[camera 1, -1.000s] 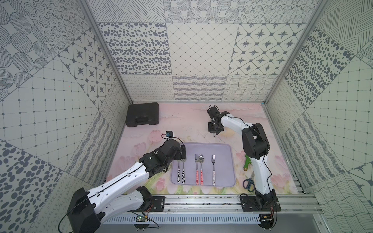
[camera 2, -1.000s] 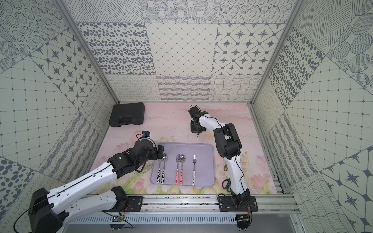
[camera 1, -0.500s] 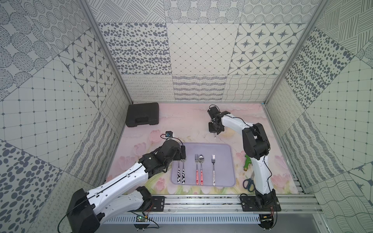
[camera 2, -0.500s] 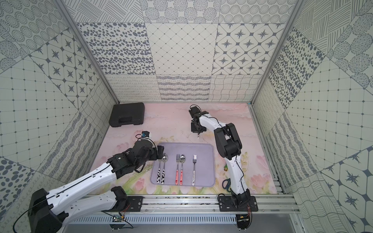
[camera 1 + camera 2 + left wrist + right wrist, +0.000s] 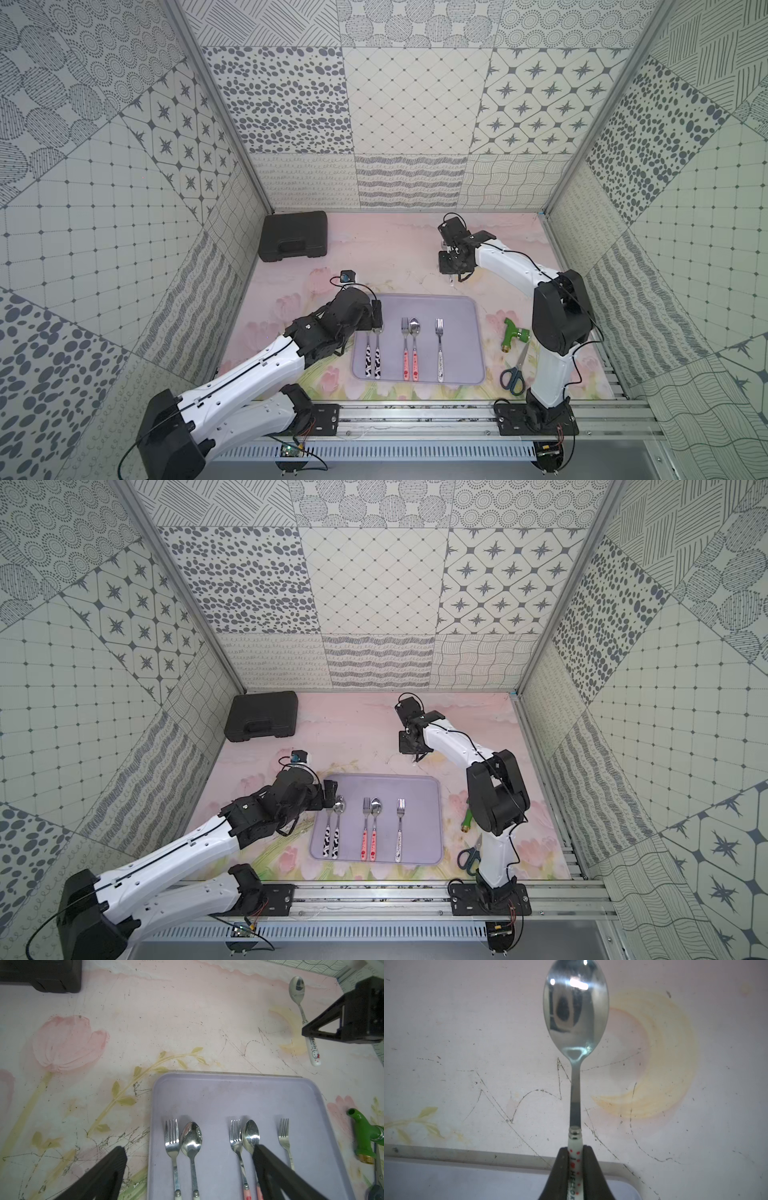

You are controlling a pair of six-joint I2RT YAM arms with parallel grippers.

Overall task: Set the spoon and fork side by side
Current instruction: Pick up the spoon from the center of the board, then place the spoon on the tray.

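A spoon point(image 5: 576, 1012) with a white, red-dotted handle hangs just above the table past the far edge of the purple tray point(image 5: 457, 307), with my right gripper point(image 5: 575, 1150) shut on the handle. The same spoon point(image 5: 297, 987) shows in the left wrist view. A lone white-handled fork point(image 5: 439, 345) lies at the tray's right. To its left lie a red-handled fork and spoon pair point(image 5: 409, 345) and a cow-patterned pair point(image 5: 372, 357). My left gripper point(image 5: 188, 1149) stands open over the tray's left part, holding nothing.
A black case point(image 5: 293, 241) sits at the back left. A green hose fitting point(image 5: 513, 334) and scissors point(image 5: 514, 374) lie right of the tray beside the right arm's base. Patterned walls close in three sides.
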